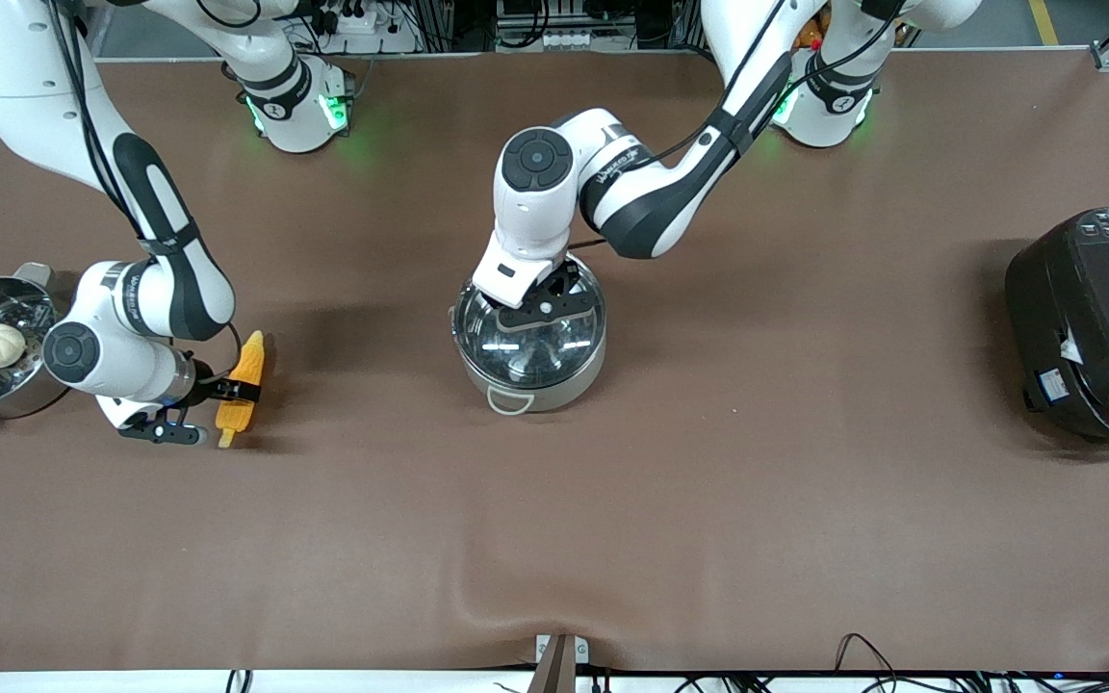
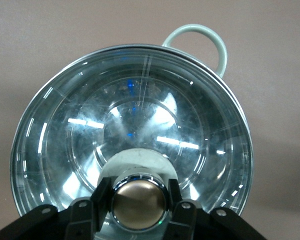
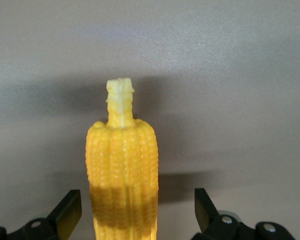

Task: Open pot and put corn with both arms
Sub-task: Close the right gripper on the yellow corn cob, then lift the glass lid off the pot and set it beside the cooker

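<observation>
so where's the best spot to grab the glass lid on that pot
By the round knob at the middle of the glass lid, coming straight down from above. The dome is smooth and sloped, so the knob is the only part fingers can close around. The left gripper is already there, a finger on each side of the knob. The right gripper is open around the corn.

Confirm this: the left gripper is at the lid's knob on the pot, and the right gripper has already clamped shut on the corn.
Not quite. The right wrist view shows the right gripper open, its fingers apart from the corn. The left gripper is indeed at the knob.
</observation>
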### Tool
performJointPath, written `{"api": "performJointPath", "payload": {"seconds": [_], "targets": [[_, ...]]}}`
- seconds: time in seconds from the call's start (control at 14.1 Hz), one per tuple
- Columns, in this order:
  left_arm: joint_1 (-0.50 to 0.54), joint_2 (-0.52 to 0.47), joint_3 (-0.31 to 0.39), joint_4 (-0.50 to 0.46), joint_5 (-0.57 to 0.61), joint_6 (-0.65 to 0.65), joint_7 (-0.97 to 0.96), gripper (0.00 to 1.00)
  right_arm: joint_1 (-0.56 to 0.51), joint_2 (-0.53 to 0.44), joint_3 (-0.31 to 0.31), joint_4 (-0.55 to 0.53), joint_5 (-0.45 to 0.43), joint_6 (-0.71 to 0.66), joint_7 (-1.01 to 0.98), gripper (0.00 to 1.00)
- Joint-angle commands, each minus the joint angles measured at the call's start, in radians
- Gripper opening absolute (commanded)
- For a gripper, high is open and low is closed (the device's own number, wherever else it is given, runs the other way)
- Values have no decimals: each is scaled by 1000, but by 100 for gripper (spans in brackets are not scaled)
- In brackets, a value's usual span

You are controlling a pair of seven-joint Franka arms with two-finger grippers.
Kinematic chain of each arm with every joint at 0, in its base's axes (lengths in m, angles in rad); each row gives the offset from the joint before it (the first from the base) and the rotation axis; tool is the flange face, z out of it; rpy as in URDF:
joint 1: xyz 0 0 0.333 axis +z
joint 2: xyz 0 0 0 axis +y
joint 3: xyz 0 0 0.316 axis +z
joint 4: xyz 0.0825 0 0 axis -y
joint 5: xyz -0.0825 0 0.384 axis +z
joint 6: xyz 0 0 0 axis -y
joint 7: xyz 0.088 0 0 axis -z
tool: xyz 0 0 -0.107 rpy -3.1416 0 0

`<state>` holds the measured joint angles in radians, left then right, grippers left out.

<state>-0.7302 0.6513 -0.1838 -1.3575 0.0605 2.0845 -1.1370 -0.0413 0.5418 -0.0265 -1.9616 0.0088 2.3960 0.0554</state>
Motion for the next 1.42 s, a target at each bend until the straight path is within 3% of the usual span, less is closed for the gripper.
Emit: {"api": "performJointPath", "payload": {"seconds": [0.0,0.07,0.14,0.21,0.28,0.57,0.71,1.06,1.35], "targets": [[-15,8,7,8,28,-17,-18,0,-11,9,11,-2,-3,19,20,100],[-15,5,7,8,42,-18,-12,0,-11,9,11,-3,-3,26,20,100],[-9,-5,6,8,57,-21,-10,0,-12,7,11,-14,-1,50,20,47],[-6,-25,6,8,59,-32,-10,0,-12,7,11,-25,0,75,20,10],[-2,-45,6,8,58,-47,-10,0,-14,7,11,-36,0,95,20,0],[44,-197,6,6,56,-223,-7,0,-5,-6,11,-43,0,94,18,0],[136,-254,1,6,42,-271,34,0,-3,-28,11,-40,0,77,14,0],[412,-302,-6,-18,-13,-448,509,0,29,-80,17,27,0,-73,20,0],[564,-303,-6,-119,-1,-427,709,0,93,-83,17,119,20,-187,96,0]]}}
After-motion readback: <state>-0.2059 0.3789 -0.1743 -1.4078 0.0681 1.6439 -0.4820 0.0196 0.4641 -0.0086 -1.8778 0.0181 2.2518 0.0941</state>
